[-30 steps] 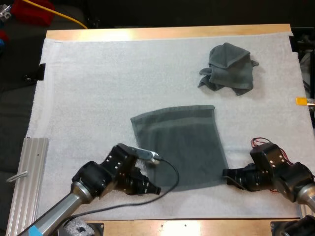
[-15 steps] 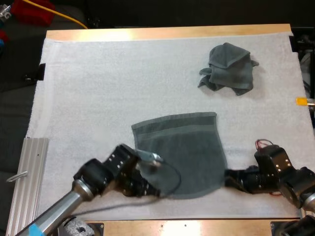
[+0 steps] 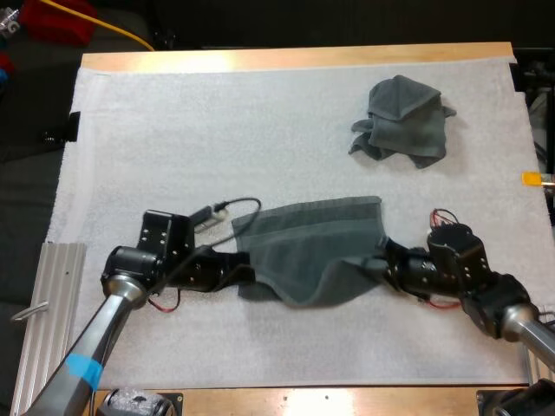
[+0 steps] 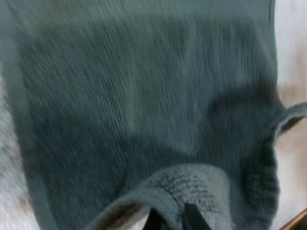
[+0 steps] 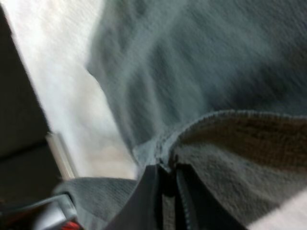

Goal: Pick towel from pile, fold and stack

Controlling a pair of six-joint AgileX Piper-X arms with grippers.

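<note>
A dark grey-green towel lies half folded in the middle of the white mat, its near edge lifted and carried toward its far edge. My left gripper is shut on the towel's near left corner, and the left wrist view has the cloth bunched at the gripper. My right gripper is shut on the near right corner; the right wrist view has the hem pinched at the gripper. A crumpled towel sits at the far right of the mat.
A ribbed metal rail lies along the mat's near left edge. The white mat is bare across its far left. The table's wooden front edge runs close behind both arms.
Both grippers have lifted the towel's near corners and carried them away from me toward the far edge. The flat towel is now doubled over itself. The crumpled towel has not moved.
</note>
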